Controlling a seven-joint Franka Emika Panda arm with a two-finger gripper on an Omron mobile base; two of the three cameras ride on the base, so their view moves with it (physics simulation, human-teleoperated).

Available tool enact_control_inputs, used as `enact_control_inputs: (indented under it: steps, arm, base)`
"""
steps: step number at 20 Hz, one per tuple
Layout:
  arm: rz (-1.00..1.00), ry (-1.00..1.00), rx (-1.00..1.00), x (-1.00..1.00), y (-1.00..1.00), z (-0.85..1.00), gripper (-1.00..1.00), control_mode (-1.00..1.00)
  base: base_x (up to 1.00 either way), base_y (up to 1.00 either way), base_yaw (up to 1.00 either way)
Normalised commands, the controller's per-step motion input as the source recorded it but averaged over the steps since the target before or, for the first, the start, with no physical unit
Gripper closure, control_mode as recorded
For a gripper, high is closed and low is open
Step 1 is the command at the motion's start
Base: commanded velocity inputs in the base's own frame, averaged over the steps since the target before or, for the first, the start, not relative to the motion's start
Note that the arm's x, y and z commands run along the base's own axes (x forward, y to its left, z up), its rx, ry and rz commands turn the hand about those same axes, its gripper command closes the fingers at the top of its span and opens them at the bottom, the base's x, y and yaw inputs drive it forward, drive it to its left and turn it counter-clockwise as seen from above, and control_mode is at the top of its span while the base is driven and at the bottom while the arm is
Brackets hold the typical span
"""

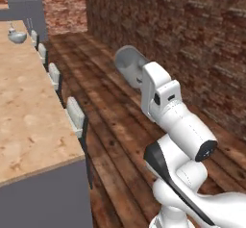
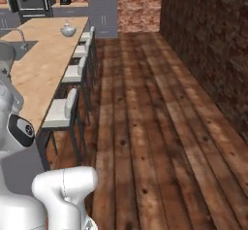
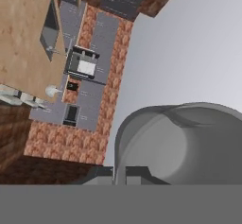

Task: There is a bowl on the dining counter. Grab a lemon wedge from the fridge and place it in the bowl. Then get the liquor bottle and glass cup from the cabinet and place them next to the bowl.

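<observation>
Glass, grey and see-through, is what the fingers [image 3: 137, 173] appear to be clenched on. In the hand view the curved wall of the glass cup [image 3: 179, 142] rises right at the dark tips, with its rim seemingly caught between them, and the jaws are drawn only as narrow as the rim lets them. In the left base view the same cup [image 1: 129, 63] is seen at the far end of the raised white arm, held on its side over the wooden floor [image 1: 110, 126] and well clear of the brick wall [image 1: 192, 39]. The bowl [image 2: 68, 30] is seen far off on the long tabletop [image 2: 43, 64], near its far end and past a row of stools [image 2: 65, 110]; in the left base view the bowl [image 1: 17, 37] sits at the upper left. Whether a lemon wedge lies in it, or a bottle stands beside it, cannot be told at this range. The step in hand is judged to be the carrying of the cup to the bowl. A drive along the stools toward the far end is called for next, after which the cup must be turned upright, brought over the tabletop and set down just beside the bowl without knocking it.
</observation>
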Motion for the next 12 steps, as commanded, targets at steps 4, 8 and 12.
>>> enact_control_inputs:
  steps: [4,8,12]
  arm:
    - [0.00,0.00,0.00,0.00,0.00,0.00,1.00,1.00]
    - [0.00,0.00,0.00,0.00,0.00,0.00,1.00,1.00]
    - [0.00,0.00,0.00,0.00,0.00,0.00,1.00,1.00]
  base:
    - [0.87,-0.73,0.34]
    - [0.89,-0.69,0.37]
    - [0.90,-0.67,0.38]
